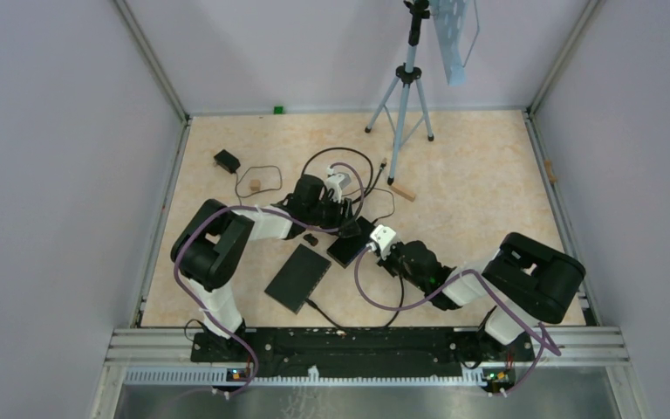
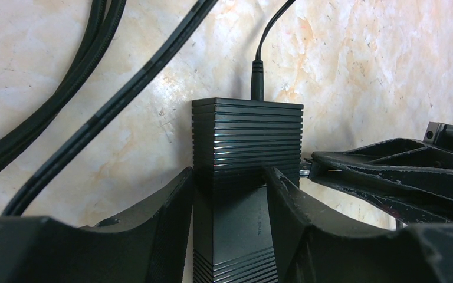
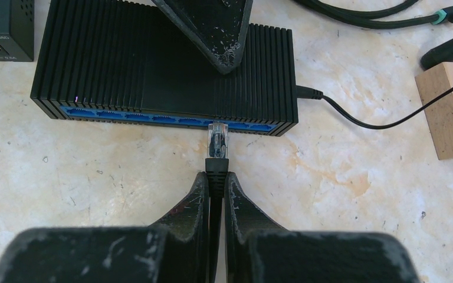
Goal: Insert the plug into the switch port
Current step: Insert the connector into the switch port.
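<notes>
Pale marbled tabletop (image 1: 488, 175), boxed by lavender walls at 9, 12 and 3 o'clock, with the arm bases along the 6 o'clock edge. Near the centre, network switch (image 3: 124, 65) with the left gripper part open at its ribbed casing. Right gripper (image 3: 215, 180) closed tight on the black boot of the plug (image 3: 217, 137), at the switch's 6 o'clock in the right wrist view. Clear plug tip touching the blue port row just right of its middle, most of its body outside. Power lead (image 3: 354, 118) leaving the switch at 3 o'clock, with a wooden block (image 3: 448, 109) beyond it, near but apart. Flat black box (image 1: 298, 278) close at the switch's 8 o'clock in the top view. Tripod (image 1: 406, 96) at the table's 12 o'clock. Widest bare marble from 2 to 4 o'clock, out to the right wall.
</notes>
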You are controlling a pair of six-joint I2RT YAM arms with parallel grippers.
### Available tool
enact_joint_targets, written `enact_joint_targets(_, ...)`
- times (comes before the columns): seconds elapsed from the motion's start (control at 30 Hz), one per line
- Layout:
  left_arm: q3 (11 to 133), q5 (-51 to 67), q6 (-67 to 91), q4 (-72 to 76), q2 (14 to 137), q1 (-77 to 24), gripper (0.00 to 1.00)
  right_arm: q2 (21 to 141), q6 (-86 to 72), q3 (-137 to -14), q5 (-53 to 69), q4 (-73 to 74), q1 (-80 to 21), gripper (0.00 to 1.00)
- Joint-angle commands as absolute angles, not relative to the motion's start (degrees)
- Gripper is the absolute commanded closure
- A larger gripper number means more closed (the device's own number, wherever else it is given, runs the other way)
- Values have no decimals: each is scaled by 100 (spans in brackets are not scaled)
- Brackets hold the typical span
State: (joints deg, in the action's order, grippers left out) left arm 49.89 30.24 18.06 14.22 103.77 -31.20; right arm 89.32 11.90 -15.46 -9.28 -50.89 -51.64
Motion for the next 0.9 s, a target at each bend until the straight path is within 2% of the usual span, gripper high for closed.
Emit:
enact_joint_targets(0.0, 4820, 3218, 1832, 1268, 10296, -3146, 47, 8849, 1154, -1810, -903, -5484, -5221, 100)
enact_joint_targets(0.87, 4839, 3189, 1784, 1224, 10331, -3144, 47, 8656, 1189, -1569, -632, -6082, -5223, 100)
